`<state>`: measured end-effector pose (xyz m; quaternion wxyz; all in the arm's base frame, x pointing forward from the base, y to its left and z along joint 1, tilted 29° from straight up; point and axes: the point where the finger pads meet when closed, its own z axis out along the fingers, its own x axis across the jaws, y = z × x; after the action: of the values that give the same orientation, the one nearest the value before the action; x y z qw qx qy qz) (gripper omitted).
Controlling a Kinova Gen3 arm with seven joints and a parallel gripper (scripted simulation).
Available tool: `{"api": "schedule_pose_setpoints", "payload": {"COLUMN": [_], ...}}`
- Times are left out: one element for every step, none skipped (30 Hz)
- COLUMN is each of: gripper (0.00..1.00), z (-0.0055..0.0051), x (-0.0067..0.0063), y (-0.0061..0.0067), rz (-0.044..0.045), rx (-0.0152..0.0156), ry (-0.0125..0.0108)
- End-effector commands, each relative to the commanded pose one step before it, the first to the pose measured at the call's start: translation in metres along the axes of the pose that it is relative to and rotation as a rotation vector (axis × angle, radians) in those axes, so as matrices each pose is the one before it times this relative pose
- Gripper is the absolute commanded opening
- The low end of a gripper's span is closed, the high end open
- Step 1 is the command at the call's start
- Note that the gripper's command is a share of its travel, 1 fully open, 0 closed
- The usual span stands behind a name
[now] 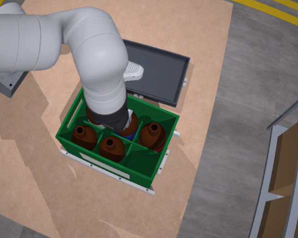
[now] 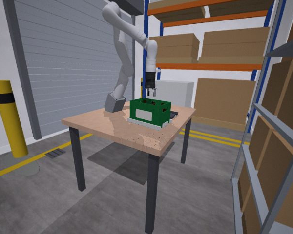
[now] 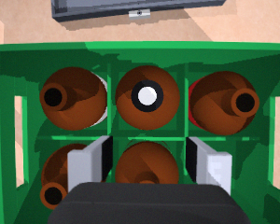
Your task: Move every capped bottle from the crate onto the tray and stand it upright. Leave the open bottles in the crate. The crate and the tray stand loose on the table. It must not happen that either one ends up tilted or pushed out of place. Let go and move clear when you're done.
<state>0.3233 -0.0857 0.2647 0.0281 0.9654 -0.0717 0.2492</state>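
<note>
Table (image 2: 111,126): a tan-topped work table carries the arm's base, the crate and the tray.
Arm (image 1: 98,64): the grey arm bends down over the crate, wrist pointing straight down; from above it covers much of the crate's far row.
Crate (image 3: 131,51): a green six-cell crate directly beneath the pincer, five cells filled with brown bottles.
Tray (image 1: 157,74): a dark grey tray just beyond the crate, past the fingertips, with no bottle on it; its near corner is hidden by the arm from above.
Pincer (image 3: 149,161): spread to its full width and gripping nothing, poised above the crate rim, touching no bottle.
Capped bottle (image 3: 147,96): white-capped, in the middle cell of the far row, just ahead of the fingers.
Open bottles (image 3: 75,97): dark open mouths show either side of the capped one.
Hard to read: the bottle (image 3: 147,163) between the fingers is cut off by the wrist housing, so its top cannot be made out.
</note>
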Motion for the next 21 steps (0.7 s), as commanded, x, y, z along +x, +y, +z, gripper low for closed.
{"api": "schedule_pose_setpoints", "payload": {"gripper": [1.00,1.00,1.00,1.00,1.00,1.00,1.00,1.00,1.00,1.00,1.00,1.00,1.00,1.00,1.00,1.00,1.00,1.00,1.00,1.00,1.00], "z": [-0.00020,0.00000,0.00000,0.00000,0.00000,0.00057,0.00057,0.00057,0.00057,0.00057,0.00057,0.00057,0.00057,0.00057,0.00057,0.00057,0.00057,0.00057,0.00057,0.00057,0.00000], "x": [0.00028,0.00000,0.00000,0.00000,0.00000,0.00000,0.00003,0.00006,0.00009,0.00013,0.00016,0.00019,0.00022,0.00026,0.00029,0.00032,0.00035,0.00039,0.00042,0.00045,0.00000], "y": [-0.00004,0.00000,0.00000,0.00000,0.00000,-0.00253,-0.00253,-0.00253,-0.00253,-0.00253,-0.00253,-0.00253,-0.00252,-0.00252,-0.00252,-0.00251,-0.00251,-0.00250,-0.00250,-0.00249,0.00000], "rz": [0.00011,0.00000,0.00000,0.00000,0.00000,-0.01280,-0.01280,-0.01280,-0.01280,-0.01280,-0.01280,-0.01280,-0.01280,-0.01280,-0.01280,-0.01280,-0.01280,-0.01280,-0.01280,-0.01280,0.00000], "rx": [-0.00005,0.00000,0.00000,0.00000,0.00000,-0.00008,-0.00008,-0.00008,-0.00008,-0.00008,-0.00008,-0.00008,-0.00008,-0.00008,-0.00008,-0.00008,-0.00008,-0.00008,-0.00008,-0.00008,0.00000], "ry": [0.00069,0.00000,0.00000,0.00000,0.00000,-0.00010,-0.00010,-0.00010,-0.00010,-0.00010,-0.00010,-0.00010,-0.00010,-0.00010,-0.00010,-0.00010,-0.00010,-0.00010,-0.00010,-0.00010,0.00000]}}
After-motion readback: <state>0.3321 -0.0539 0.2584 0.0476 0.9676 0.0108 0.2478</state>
